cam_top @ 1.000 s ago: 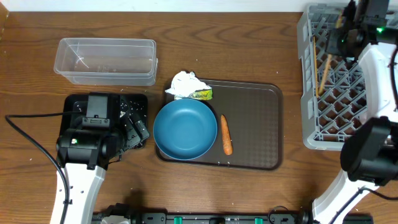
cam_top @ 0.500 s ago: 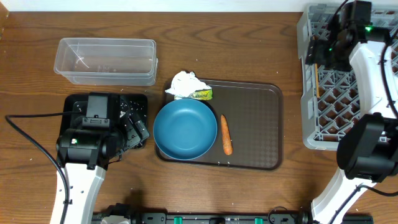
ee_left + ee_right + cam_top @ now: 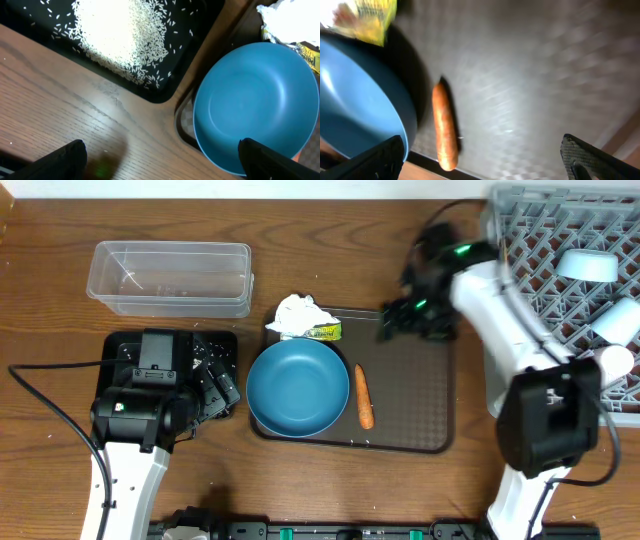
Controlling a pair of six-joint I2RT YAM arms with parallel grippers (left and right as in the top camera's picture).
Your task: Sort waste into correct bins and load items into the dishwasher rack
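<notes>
The carrot lies on the brown tray, just beside the blue bowl on the side facing the rack. Its long axis runs from the near edge of the surface toward the far edge, alongside the bowl's rim.

The right fingers hang over the tray beyond the bowl's far, rack-side quarter. They are spread wide and hold nothing. From them the carrot lies back toward the robot and a little toward the bowl. The left fingers are also wide open and empty. They sit on the bowl's opposite side, so the whole bowl is between them and the carrot. I judge the right arm the nearer one and the one to take it.

The right wrist view, though blurred, shows what the overhead cannot. The carrot stands nearly upright in that picture, closer to the bowl-side finger. Closing would therefore cross its narrow width, after a small shift toward the bowl. The rim is close there and could be clipped.

The left wrist view shows rice heaped in the black tray beside the bowl, where the arm hides it from overhead.
</notes>
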